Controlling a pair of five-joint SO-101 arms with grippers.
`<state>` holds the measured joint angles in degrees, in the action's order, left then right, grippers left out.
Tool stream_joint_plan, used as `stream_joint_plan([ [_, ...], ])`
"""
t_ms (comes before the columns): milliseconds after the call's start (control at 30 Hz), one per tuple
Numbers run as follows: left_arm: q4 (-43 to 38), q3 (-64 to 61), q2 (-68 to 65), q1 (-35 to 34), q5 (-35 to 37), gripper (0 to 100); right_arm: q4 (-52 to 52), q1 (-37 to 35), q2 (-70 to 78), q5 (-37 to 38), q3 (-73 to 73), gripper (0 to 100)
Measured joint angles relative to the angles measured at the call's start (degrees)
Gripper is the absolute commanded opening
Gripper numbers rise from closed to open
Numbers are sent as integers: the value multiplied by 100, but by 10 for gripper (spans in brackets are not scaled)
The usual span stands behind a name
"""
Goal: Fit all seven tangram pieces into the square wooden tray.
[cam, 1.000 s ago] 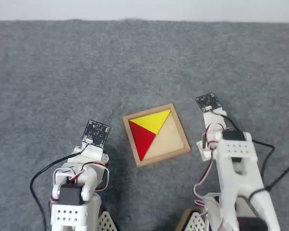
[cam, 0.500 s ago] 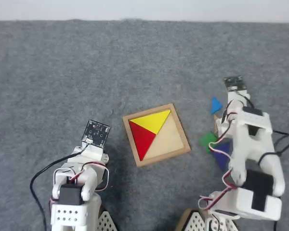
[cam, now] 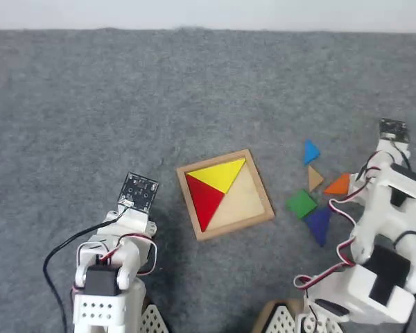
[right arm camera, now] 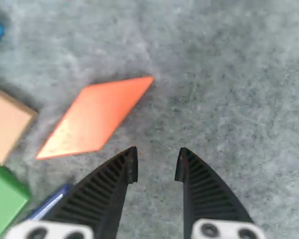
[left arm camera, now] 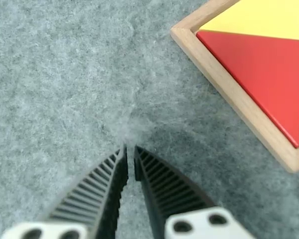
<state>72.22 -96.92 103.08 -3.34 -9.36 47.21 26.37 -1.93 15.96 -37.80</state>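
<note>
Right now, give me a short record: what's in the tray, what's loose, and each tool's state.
in tray: yellow triangle, red triangle
loose, right of tray: blue triangle, tan triangle, orange piece, green square, navy triangle
left tool: shut, over mat near tray
right tool: open, empty, by orange piece
left to place: five

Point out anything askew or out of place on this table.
The square wooden tray sits turned askew on the grey mat, holding only the yellow triangle and red triangle. Five pieces lie loose beside it: blue triangle, tan triangle, orange parallelogram, green square, dark blue triangle. Nothing looks damaged.
</note>
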Motion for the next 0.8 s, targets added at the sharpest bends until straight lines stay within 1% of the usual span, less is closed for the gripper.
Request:
stream_joint_plan([
  [133, 0, 0, 0, 0, 0, 22, 0, 9, 0, -62, 97, 137],
  [200, 0, 0, 0, 0, 0, 22, 185, -53, 0, -360, 202, 136],
  [367, 0, 0, 0, 0, 0, 22, 651, -721, 0, -1600, 519, 136],
  [567, 0, 0, 0, 0, 0, 22, 651, -941, 0, -3314, 967, 141],
  [633, 0, 0, 0, 0, 0, 22, 651, -958, 70, -3525, 967, 141],
  [800, 0, 0, 0, 0, 0, 22, 651, -967, 747, -3560, 967, 141],
])
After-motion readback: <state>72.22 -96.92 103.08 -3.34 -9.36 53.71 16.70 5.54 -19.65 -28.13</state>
